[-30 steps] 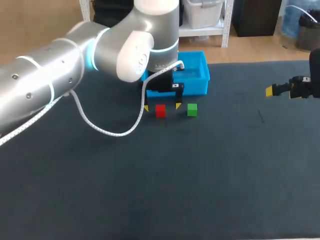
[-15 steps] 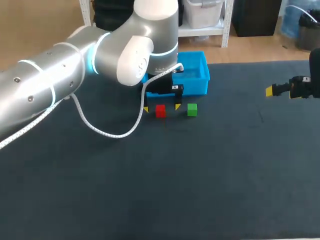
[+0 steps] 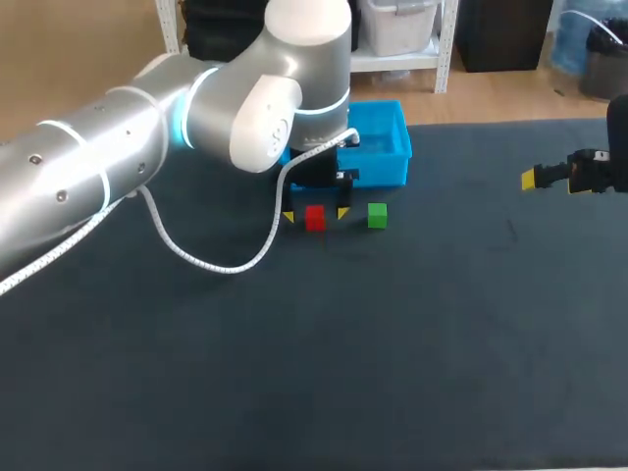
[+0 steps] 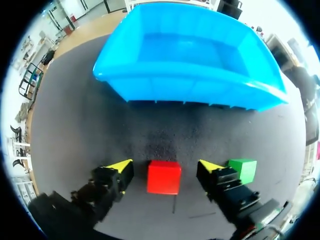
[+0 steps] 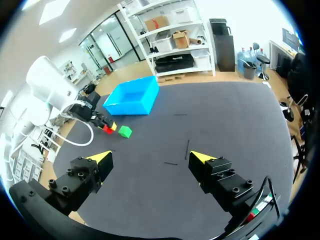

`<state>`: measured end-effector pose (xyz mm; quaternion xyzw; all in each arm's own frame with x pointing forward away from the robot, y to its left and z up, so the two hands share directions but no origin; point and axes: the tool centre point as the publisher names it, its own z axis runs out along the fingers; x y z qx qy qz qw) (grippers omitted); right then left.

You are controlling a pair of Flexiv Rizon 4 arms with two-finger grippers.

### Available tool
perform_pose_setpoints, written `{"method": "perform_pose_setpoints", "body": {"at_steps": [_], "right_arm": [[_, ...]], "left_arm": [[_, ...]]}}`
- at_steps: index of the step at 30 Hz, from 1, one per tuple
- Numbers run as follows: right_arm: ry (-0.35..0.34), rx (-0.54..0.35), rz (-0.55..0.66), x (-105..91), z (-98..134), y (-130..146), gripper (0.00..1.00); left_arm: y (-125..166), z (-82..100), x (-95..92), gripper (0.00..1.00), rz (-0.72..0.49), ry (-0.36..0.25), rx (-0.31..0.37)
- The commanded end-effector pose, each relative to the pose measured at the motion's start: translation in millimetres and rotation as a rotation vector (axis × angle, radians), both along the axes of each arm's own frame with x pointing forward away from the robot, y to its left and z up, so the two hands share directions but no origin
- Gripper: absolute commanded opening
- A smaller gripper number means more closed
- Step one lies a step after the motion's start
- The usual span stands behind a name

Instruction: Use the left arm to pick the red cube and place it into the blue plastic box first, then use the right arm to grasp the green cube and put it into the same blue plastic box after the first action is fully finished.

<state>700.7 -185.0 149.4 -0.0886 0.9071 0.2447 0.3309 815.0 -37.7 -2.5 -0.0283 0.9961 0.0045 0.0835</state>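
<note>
**Two cubes side by side**

The red cube (image 4: 164, 177) sits flat on the dark table (image 4: 75, 125). The green cube (image 4: 243, 169) sits flat near it, toward the right, with a gap between them. Behind both stands the box (image 4: 185, 90). It is blue plastic, upright and open-topped, with one long wall facing the cubes, apart from them.

Left wrist view. My left gripper (image 4: 165, 165) stands low over the dark table (image 4: 65, 125), its two yellow-tipped fingers (image 4: 119, 166) spread wide. The red cube (image 4: 163, 178) rests on the table between them, with a visible gap of bare surface on either side, so neither finger touches it. The green cube (image 4: 244, 169) sits just beside one finger, on its outer side. Ahead of the fingers, beyond a strip of table, the blue plastic box (image 4: 190, 85) stands upright, its interior holding nothing.
</note>
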Motion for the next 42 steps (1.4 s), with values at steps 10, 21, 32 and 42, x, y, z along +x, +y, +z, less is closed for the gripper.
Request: {"method": "perform_pose_setpoints", "body": {"at_steps": [10,21,32,42], "right_arm": [[0.0,0.001,0.002,0.3,0,0,1.0],[0.0,0.001,0.002,0.3,0,0,1.0],[0.0,0.001,0.002,0.3,0,0,1.0],[0.0,0.001,0.002,0.3,0,0,1.0]], "left_arm": [[1,-6.6,3.6,0.0,-0.004,0.006,0.015],[-1,14.8,-3.3,0.0,-0.036,-0.027,0.016],[2,77.2,-7.3,0.0,-0.058,-0.083,-0.042],[1,138.3,-6.8,0.0,-0.093,-0.184,-0.079]]}}
